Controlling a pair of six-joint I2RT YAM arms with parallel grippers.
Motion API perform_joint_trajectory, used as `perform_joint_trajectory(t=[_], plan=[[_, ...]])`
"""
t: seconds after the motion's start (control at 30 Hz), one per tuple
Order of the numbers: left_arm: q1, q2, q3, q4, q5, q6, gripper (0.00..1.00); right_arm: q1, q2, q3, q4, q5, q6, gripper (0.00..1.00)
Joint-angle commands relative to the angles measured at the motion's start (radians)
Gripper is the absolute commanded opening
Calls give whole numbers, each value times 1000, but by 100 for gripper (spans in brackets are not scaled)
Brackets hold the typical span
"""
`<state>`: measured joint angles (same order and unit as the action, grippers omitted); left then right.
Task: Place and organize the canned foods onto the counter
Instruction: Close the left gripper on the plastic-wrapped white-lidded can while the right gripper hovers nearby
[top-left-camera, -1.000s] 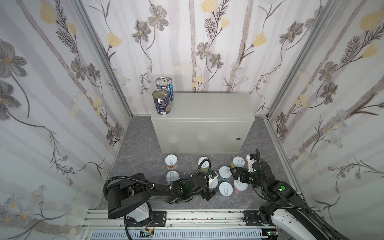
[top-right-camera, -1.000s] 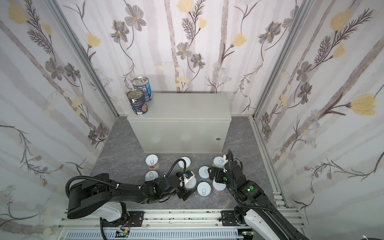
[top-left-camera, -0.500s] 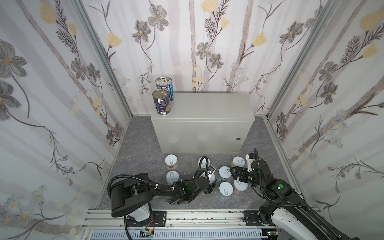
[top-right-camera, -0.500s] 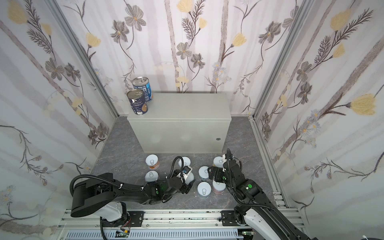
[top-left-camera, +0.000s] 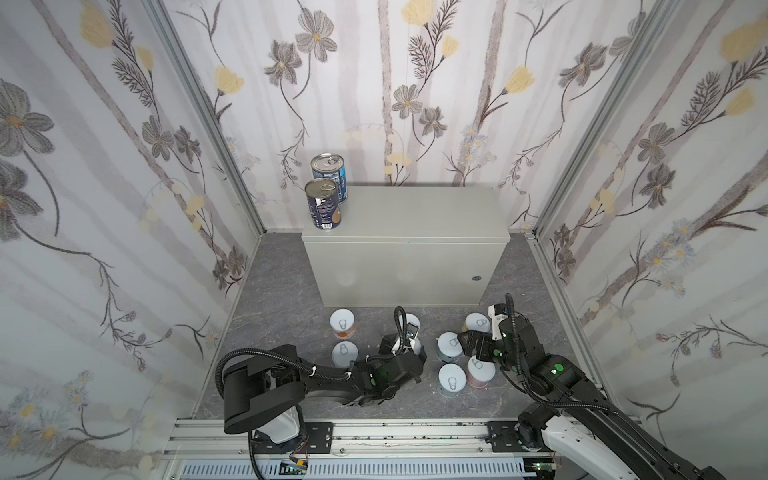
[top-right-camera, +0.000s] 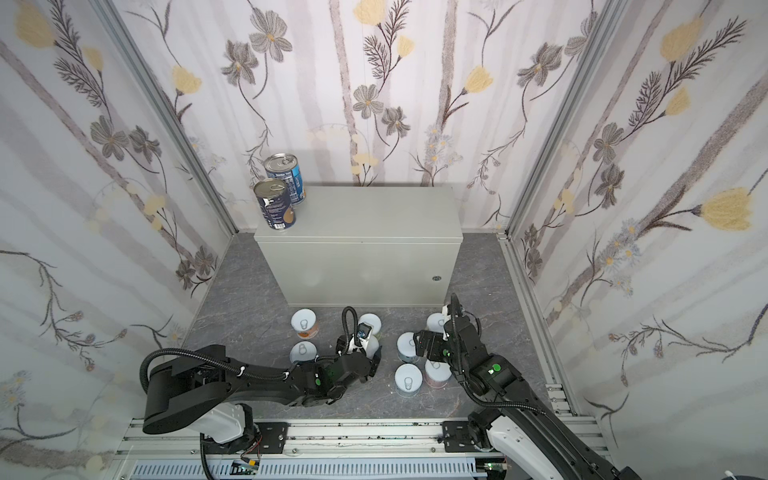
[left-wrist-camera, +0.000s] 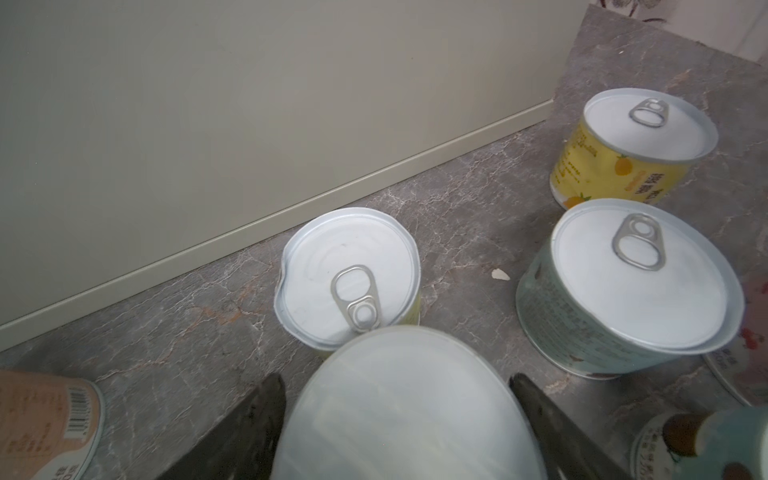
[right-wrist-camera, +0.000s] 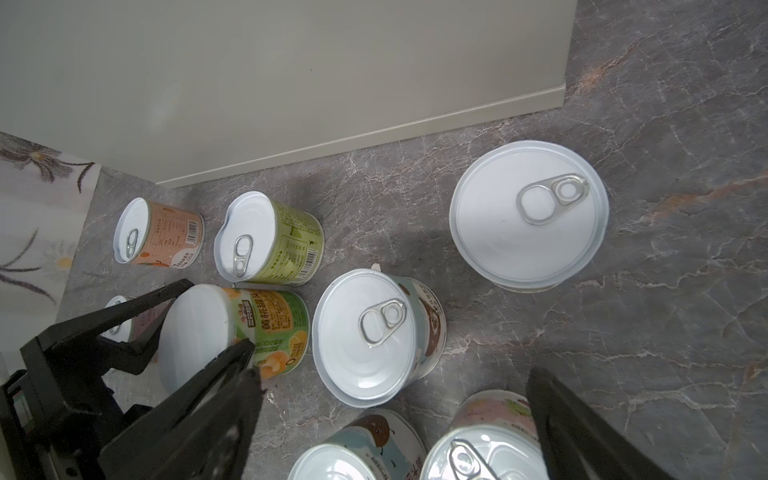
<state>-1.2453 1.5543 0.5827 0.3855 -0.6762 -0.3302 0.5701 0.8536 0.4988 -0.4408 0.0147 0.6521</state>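
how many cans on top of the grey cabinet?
2. Both tall dark-blue, at the left end of the counter: front can at the front corner, rear can just behind it by the wall. Top fully in view, none hidden.

Black arms (top-left-camera: 328, 388), ribbed cables (top-left-camera: 257, 352), green dots (top-left-camera: 559, 368)

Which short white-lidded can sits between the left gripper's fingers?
The green-and-yellow peach-labelled can; the left gripper's black fingers clasp its sides, while other cans stand free.

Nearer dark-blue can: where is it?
In both top views the nearer dark-blue can stands on the front-left corner of the counter, just ahead of the second dark-blue can.
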Motion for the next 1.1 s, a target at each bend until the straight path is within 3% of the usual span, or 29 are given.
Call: perform_joint_trajectory(t=[0.0, 0.23, 0.4, 1.07], plan=[[-1, 23, 32, -84, -74, -63, 84, 0, -1, 2, 41, 17, -3, 100], [-10, 67, 87, -140, -83, -62, 93, 1, 22, 15, 39, 14, -15, 100], [-8, 68, 87, -143, -93, -73, 90, 1, 36, 18, 51, 11, -17, 100], [0, 52, 57, -96, -53, -55, 38, 0, 45, 26, 48, 11, -23, 100]])
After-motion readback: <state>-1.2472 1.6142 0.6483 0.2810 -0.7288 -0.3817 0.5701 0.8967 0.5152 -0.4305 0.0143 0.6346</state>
